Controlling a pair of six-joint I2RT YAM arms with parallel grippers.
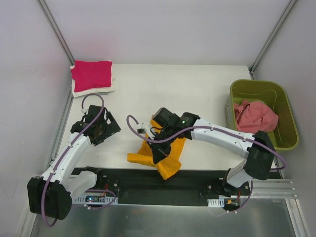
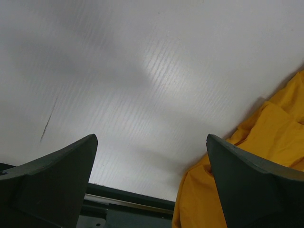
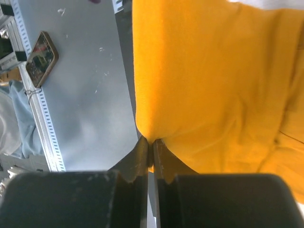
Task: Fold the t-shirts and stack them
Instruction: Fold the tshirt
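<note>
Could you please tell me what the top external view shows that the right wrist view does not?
Only the top view shows the folded magenta t-shirt lying on the white t-shirt at the far left corner, the salmon-pink t-shirt in the green bin, and the left gripper. Only the wrist view shows the right gripper shut on a pinch of cloth. Both show the orange-yellow t-shirt.

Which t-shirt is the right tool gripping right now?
The crumpled orange-yellow cotton t-shirt at the near edge, pinched in the right tool. The magenta tee lies folded far left; the salmon-pink tee sits in the olive-green plastic bin.
</note>
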